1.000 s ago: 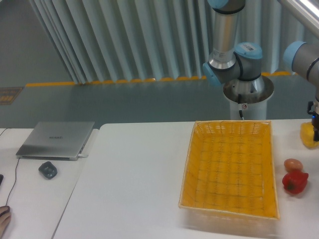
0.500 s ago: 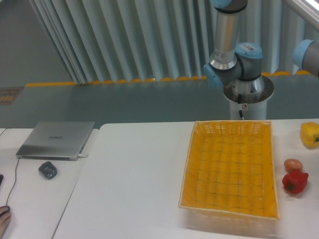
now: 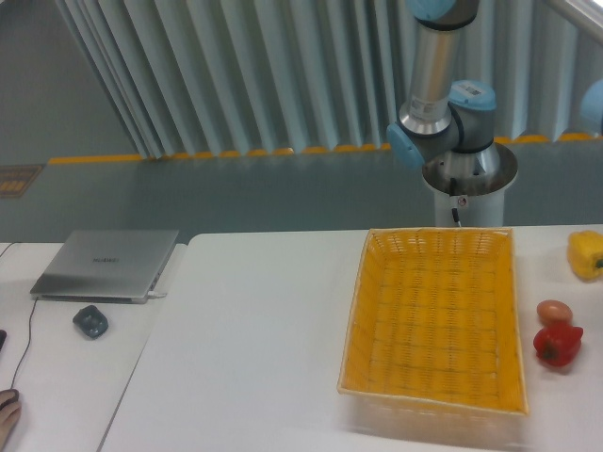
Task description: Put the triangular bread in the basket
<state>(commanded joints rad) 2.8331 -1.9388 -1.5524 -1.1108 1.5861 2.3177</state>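
— White surface (image 3: 254, 339) up front: what's on it?
— Basket (image 3: 513, 320) at the right, nothing in it. Just right of it lie a red pepper (image 3: 558, 344) and, touching it from behind, a brown egg (image 3: 555, 311).
— And the bread?
— Farther back at the right edge sits a yellow lump (image 3: 586, 254), apart from the basket and cut by the frame; I cannot tell if that's it.
— Left side?
— A mouse (image 3: 90, 321), then a laptop (image 3: 106, 265), closed.
— The pincer?
— Out of view. Only the arm (image 3: 433, 75) shows, behind the basket, before a ribbed wall (image 3: 236, 75).
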